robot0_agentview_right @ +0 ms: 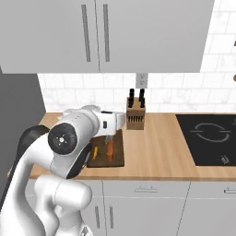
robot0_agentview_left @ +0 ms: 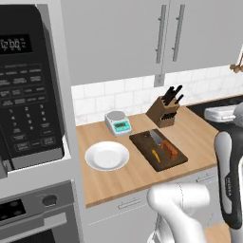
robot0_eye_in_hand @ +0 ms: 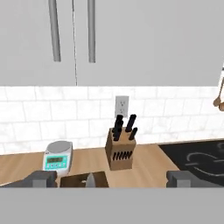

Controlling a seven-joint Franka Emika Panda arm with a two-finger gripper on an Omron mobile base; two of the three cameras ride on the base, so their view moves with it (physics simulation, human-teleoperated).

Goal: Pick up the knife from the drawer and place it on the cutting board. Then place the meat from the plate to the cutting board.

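The dark cutting board (robot0_agentview_left: 142,141) lies on the wooden counter to the right of the white plate (robot0_agentview_left: 107,155), whose dish is bare. On the board rests the knife (robot0_agentview_left: 169,149), orange-brown handle toward the counter's front edge and grey blade toward the wall. The meat (robot0_agentview_left: 155,155), a tiny orange-yellow strip, lies just left of the handle. From the right base view the knife (robot0_agentview_right: 109,150) and meat (robot0_agentview_right: 95,152) show beside my arm. My gripper (robot0_eye_in_hand: 111,179) is open and holds nothing; it is raised above the board (robot0_eye_in_hand: 78,180) and looks toward the backsplash. Drawer fronts (robot0_agentview_left: 129,204) under the counter are shut.
A wooden knife block (robot0_agentview_left: 163,112) with black handles stands behind the board by the wall. A small kitchen scale (robot0_agentview_left: 117,122) sits behind the plate. A black cooktop (robot0_agentview_right: 212,138) lies to the right. Tall oven and microwave cabinet (robot0_agentview_left: 28,95) closes off the left side.
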